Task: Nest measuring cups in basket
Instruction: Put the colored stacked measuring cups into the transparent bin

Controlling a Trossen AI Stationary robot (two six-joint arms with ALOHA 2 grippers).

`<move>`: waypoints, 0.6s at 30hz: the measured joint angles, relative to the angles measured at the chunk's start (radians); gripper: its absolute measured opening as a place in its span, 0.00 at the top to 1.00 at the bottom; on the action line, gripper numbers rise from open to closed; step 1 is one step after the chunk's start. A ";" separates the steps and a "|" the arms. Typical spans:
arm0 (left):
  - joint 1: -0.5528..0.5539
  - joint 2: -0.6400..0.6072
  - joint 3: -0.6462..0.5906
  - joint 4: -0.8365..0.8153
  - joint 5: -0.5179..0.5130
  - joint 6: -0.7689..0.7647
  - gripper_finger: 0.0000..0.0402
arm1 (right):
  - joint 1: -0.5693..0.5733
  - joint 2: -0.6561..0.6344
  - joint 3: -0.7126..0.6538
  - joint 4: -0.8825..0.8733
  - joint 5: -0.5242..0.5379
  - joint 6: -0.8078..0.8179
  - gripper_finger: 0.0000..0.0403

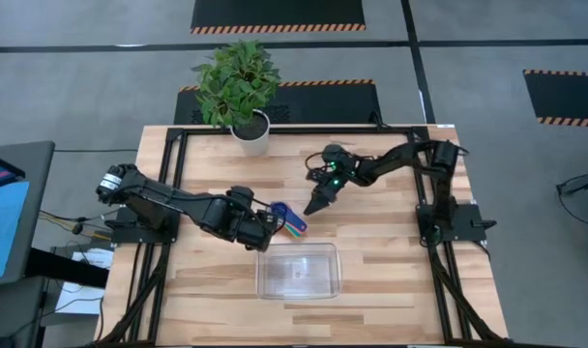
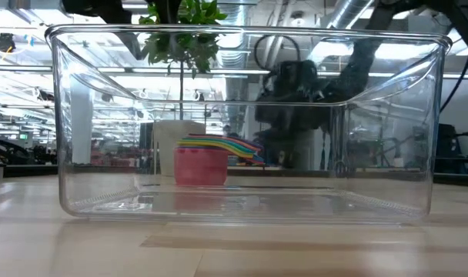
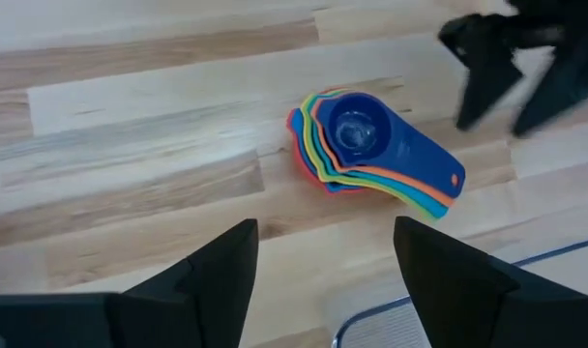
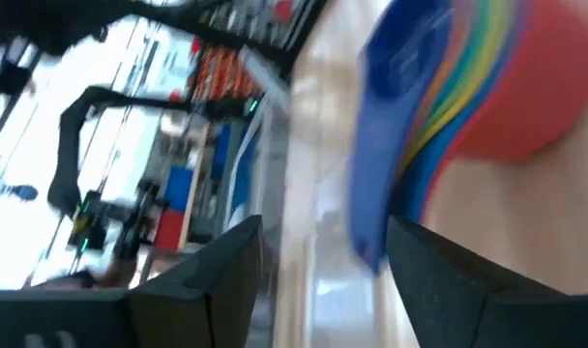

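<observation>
- I see the measuring cups (image 1: 291, 218) nested in one stack on the bare wood, just beyond the far rim of the basket (image 1: 298, 270) and outside it.
- The dark blue cup sits on top, the red one at the bottom (its side shows through the clear basket wall in the low view) (image 2: 201, 163).
- My left gripper (image 1: 273, 226) is right beside the stack; its fingers (image 3: 202, 280) are partly open with nothing between them.
- My right gripper (image 1: 316, 206) hangs just on the stack's other side, fingers parted, gripping nothing.
- A potted plant (image 1: 240, 87) stands at the table's far edge, well apart from the cups.
</observation>
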 joint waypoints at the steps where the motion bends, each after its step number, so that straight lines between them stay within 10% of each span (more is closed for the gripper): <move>1: -0.004 0.000 0.000 0.000 0.000 0.000 0.42 | 0.000 0.011 0.013 -0.002 0.017 0.019 0.39; 18: -0.066 0.000 0.000 -0.009 -0.035 -0.026 0.42 | 0.024 0.020 0.003 -0.100 0.168 -0.060 0.38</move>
